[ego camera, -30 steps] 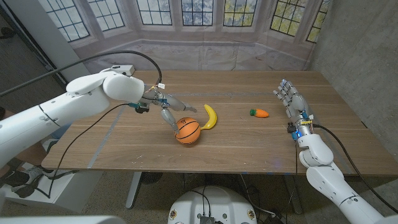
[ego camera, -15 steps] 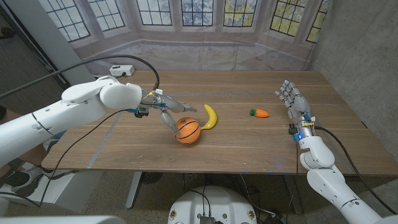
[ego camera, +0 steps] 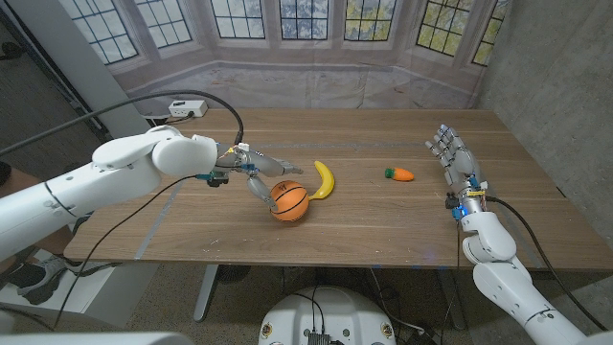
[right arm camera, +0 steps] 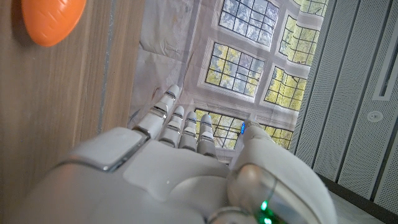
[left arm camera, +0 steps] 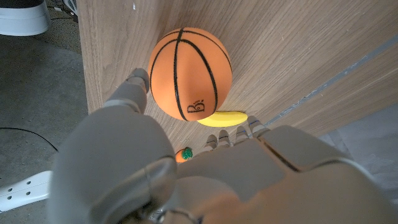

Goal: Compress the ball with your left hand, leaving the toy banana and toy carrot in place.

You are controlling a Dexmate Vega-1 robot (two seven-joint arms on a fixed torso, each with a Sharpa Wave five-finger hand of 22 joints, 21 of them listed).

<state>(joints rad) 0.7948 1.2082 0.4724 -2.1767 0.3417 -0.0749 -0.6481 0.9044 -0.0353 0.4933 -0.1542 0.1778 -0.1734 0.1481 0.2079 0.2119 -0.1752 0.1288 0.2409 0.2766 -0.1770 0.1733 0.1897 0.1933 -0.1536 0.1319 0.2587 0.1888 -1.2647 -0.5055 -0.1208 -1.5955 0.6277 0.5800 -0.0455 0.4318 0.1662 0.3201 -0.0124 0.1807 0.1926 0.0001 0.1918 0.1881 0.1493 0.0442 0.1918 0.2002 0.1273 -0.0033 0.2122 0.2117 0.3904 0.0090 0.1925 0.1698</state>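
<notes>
An orange basketball-patterned ball (ego camera: 290,201) (left arm camera: 191,73) sits on the wooden table (ego camera: 383,225) near its middle. My left hand (ego camera: 259,171) (left arm camera: 186,168) is just left of the ball, fingers spread, thumb beside the ball's left side and the other fingers reaching over its far side; contact cannot be told. A yellow toy banana (ego camera: 326,179) (left arm camera: 222,119) lies just right of and behind the ball. An orange toy carrot (ego camera: 399,174) (right arm camera: 53,18) with a green top lies further right. My right hand (ego camera: 454,156) (right arm camera: 186,162) stands open at the right edge, fingers straight, holding nothing.
Black cables (ego camera: 134,206) trail across the table's left part from my left arm. A white box (ego camera: 186,108) sits at the far left corner. Windows and a grey wall back the table.
My left arm has shifted slightly, but the hand has stayed in place by the ball. Ball, banana, carrot and right hand have stayed put.
</notes>
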